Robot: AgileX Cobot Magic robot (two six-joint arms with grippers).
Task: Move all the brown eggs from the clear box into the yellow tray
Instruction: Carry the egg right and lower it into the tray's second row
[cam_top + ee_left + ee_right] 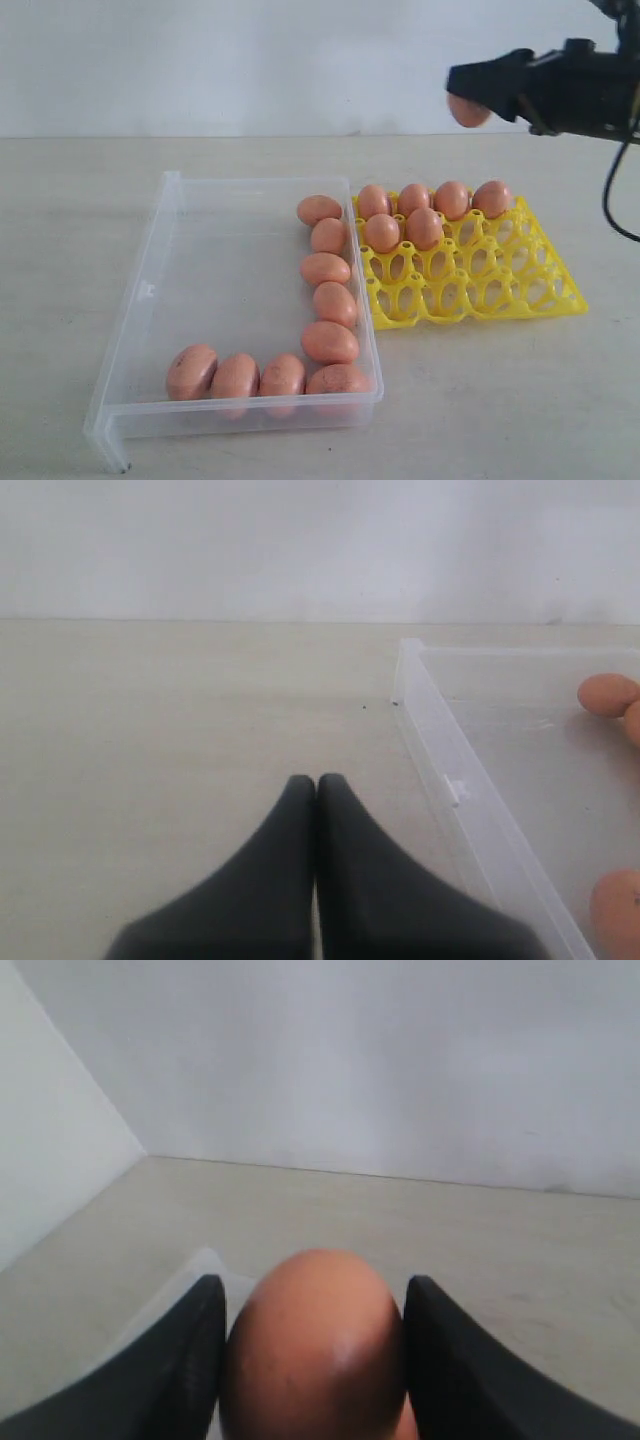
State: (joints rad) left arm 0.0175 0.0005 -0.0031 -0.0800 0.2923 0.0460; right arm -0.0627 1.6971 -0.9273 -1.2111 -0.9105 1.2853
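Nearest, nine smooth oval eggs (329, 341) lay in an L inside the clear plastic box (150, 290); left gripper (317, 780) clenched empty beside it. Beyond, six sat in the yellow openwork tray (500, 290). Right gripper (315, 1280) grasped one egg (468, 112) aloft.

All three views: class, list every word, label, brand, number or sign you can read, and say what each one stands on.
No readable text in any view.
clear box: no label or print; its small clasp is plain.
yellow tray: no brand or number shows.
brown eggs: faint dark speckles only, no stamp.
left gripper and right gripper: plain black, unmarked.
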